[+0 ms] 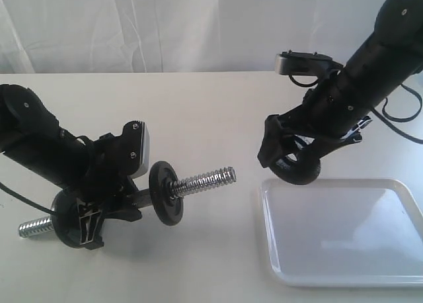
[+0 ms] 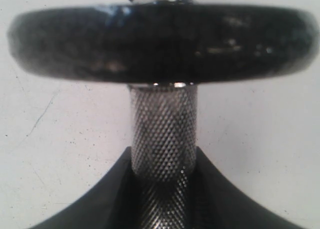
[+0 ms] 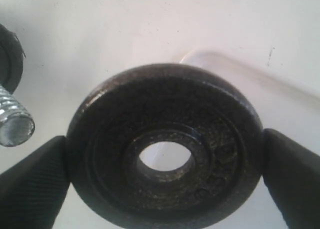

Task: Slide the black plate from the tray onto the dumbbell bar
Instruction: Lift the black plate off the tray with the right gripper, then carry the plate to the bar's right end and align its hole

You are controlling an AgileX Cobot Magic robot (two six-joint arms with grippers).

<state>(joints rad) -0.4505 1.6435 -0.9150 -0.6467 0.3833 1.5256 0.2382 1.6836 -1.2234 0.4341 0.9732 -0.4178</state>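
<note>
Right wrist view: jaws clamp the black plate [image 3: 110, 139].

rough matt black plate [image 3: 110, 139], knurled chrome dumbbell bar [image 2: 163, 134], glossy tray [image 1: 344, 240]

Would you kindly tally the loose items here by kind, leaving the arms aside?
Black weight plates: 3 (held black plate, mid-bar plate, left-end plate, partly hidden)
Chrome dumbbell bar: 1
White tray: 1
Total: 5
</note>
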